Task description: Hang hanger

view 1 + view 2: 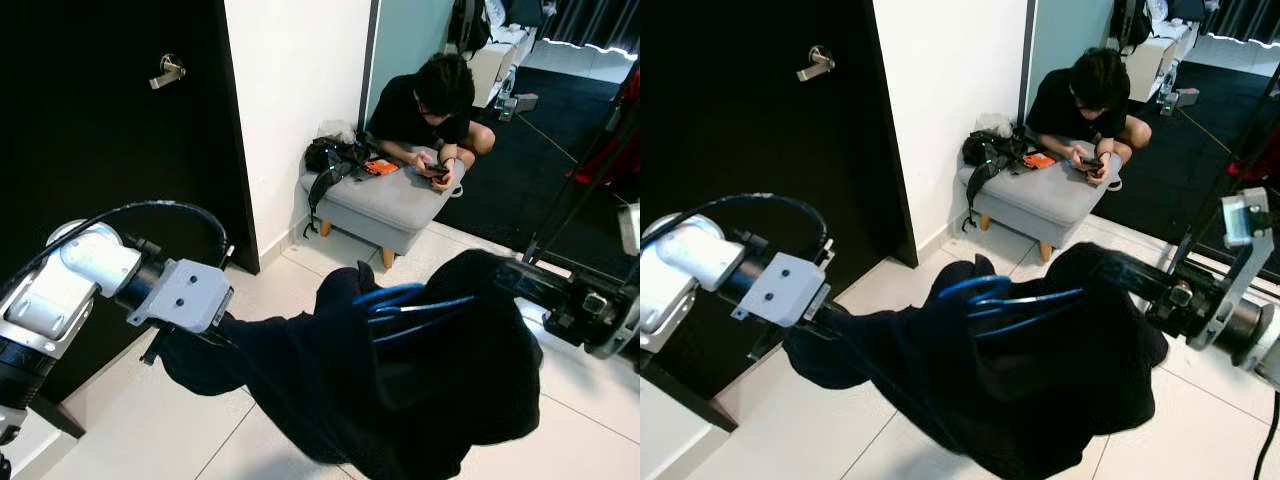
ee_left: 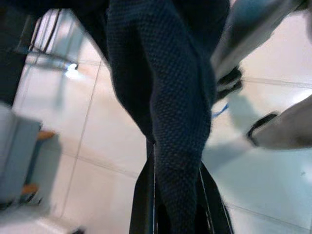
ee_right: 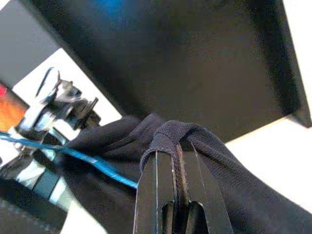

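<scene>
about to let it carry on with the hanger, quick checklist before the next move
1. Left claw grip: shut on the dark garment. Ok.
2. Right claw grip: shut on a fold of the same garment. Ok.
3. Blue hanger seated: it lies tangled in the cloth, its hook hidden. Cannot tell.
4. Garment off the tiled floor: held up between both arms. Ok.
5. Rail or hook to hang on: cannot tell.
6. Person seated on the floor by the grey stool, well behind the arms. Ok.
</scene>
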{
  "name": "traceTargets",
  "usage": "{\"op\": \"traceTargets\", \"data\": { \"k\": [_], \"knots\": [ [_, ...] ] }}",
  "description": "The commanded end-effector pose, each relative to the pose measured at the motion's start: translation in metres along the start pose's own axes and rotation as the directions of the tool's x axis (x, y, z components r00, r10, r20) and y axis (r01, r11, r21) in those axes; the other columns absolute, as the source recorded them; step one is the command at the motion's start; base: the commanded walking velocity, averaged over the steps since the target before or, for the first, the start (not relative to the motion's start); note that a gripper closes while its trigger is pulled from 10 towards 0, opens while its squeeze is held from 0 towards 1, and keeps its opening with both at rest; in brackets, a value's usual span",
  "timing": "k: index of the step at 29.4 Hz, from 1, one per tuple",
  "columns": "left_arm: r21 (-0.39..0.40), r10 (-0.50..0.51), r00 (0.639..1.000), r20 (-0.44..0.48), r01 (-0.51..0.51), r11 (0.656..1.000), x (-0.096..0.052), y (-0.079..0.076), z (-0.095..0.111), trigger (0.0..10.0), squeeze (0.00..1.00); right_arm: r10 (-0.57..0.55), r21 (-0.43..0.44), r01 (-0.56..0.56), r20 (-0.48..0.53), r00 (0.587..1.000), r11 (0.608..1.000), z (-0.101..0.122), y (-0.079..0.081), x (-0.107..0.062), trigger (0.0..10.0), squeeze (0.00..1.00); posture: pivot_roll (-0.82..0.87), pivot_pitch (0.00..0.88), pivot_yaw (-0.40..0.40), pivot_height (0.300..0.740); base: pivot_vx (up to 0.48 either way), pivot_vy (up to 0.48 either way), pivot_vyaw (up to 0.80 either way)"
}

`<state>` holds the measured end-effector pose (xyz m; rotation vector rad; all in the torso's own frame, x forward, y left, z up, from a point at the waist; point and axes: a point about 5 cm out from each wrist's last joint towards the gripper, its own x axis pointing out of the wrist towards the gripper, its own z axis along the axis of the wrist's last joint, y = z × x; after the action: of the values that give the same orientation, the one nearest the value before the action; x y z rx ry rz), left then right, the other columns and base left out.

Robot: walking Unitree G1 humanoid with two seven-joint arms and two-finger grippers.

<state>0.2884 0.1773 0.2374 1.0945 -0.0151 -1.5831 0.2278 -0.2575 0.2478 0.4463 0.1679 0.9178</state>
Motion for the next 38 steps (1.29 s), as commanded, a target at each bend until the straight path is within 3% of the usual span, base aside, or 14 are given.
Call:
{"op": "traceTargets", "data": {
  "k": [1, 7, 11, 13, 15, 16, 17, 18, 19, 21, 23, 32, 38],
  "knots": [
    [0.018, 0.057, 0.997, -0.053, -0.056, 0.998, -0.008, 0.008, -0.005, 10.0, 0.0, 0.038, -0.017, -0.039, -0.038, 0.999, 0.999, 0.001, 0.005, 0.001, 0.0, 0.0, 0.03, 0.044, 0.018, 0.74, 0.0, 0.0, 0.0],
    [0.054, 0.192, 0.942, -0.274, -0.184, 0.981, -0.053, 0.02, -0.027, 10.0, 0.0, 0.002, -0.04, -0.005, -0.052, 0.999, 0.999, 0.006, 0.001, -0.007, 0.0, 0.0, 0.03, 0.045, 0.018, 0.74, 0.0, 0.0, 0.0],
    [0.08, 0.192, 0.932, -0.309, -0.176, 0.981, -0.058, 0.02, -0.03, 10.0, 0.0, -0.021, -0.055, 0.018, -0.047, 0.999, 0.998, 0.01, -0.002, -0.01, 0.0, 0.0, 0.04, 0.041, 0.013, 0.74, 0.0, 0.0, 0.0],
    [0.085, 0.186, 0.937, -0.297, -0.168, 0.982, -0.055, 0.019, -0.028, 10.0, 0.0, -0.019, -0.055, 0.016, -0.047, 0.999, 0.998, 0.01, -0.003, -0.011, 0.0, 0.0, 0.04, 0.041, 0.013, 0.74, 0.0, 0.0, 0.0],
    [0.122, 0.133, 0.975, -0.18, -0.112, 0.986, -0.032, 0.016, -0.016, 10.0, 0.0, 0.021, -0.043, -0.024, -0.063, 0.998, 0.999, 0.008, -0.003, -0.004, 0.0, 0.0, 0.05, 0.035, 0.008, 0.74, 0.0, 0.0, 0.0],
    [0.122, 0.133, 0.975, -0.18, -0.112, 0.986, -0.032, 0.016, -0.016, 10.0, 0.0, 0.021, -0.043, -0.024, -0.063, 0.998, 0.999, 0.008, -0.003, -0.004, 0.0, 0.0, 0.05, 0.035, 0.008, 0.74, 0.0, 0.0, 0.0],
    [0.135, 0.108, 0.986, -0.128, -0.091, 0.987, -0.022, 0.014, -0.01, 10.0, 0.0, 0.036, -0.039, -0.039, -0.073, 0.997, 0.998, 0.007, -0.003, -0.001, 0.0, 0.0, 0.05, 0.034, 0.009, 0.74, 0.0, 0.0, 0.0],
    [0.135, 0.108, 0.986, -0.128, -0.091, 0.987, -0.022, 0.014, -0.01, 10.0, 0.0, 0.036, -0.039, -0.039, -0.073, 0.997, 0.998, 0.007, -0.003, -0.001, 0.0, 0.0, 0.05, 0.034, 0.009, 0.74, 0.0, 0.0, 0.0],
    [0.145, 0.097, 0.992, -0.078, -0.085, 0.986, -0.012, 0.014, -0.004, 10.0, 0.0, 0.051, -0.032, -0.054, -0.073, 0.996, 0.998, 0.005, -0.002, 0.003, 0.0, 0.0, 0.05, 0.033, 0.009, 0.74, 0.0, 0.0, 0.0],
    [0.145, 0.097, 0.992, -0.078, -0.085, 0.986, -0.012, 0.014, -0.004, 10.0, 0.0, 0.051, -0.032, -0.054, -0.073, 0.996, 0.998, 0.005, -0.002, 0.003, 0.0, 0.0, 0.05, 0.033, 0.009, 0.74, 0.0, 0.0, 0.0],
    [0.158, 0.073, 0.997, 0.001, -0.072, 0.985, 0.005, 0.014, 0.005, 10.0, 0.0, 0.079, -0.023, -0.08, -0.067, 0.995, 0.996, 0.001, -0.002, 0.011, 0.0, 0.0, 0.04, 0.032, 0.011, 0.74, 0.0, 0.0, 0.0],
    [0.192, 0.093, 0.993, 0.067, -0.104, 0.976, 0.024, 0.023, 0.013, 10.0, 0.0, 0.136, -0.006, -0.137, -0.04, 0.99, 0.991, -0.006, 0.001, 0.031, 0.0, 0.0, 0.04, 0.031, 0.012, 0.74, 0.0, 0.0, 0.0],
    [0.182, 0.112, 0.987, 0.115, -0.131, 0.974, 0.025, 0.025, 0.019, 10.0, 0.0, 0.16, 0.011, -0.16, -0.042, 0.986, 0.987, -0.01, 0.002, 0.038, 0.0, 0.0, 0.05, 0.031, 0.01, 0.74, 0.0, 0.0, 0.0]
  ]
}}
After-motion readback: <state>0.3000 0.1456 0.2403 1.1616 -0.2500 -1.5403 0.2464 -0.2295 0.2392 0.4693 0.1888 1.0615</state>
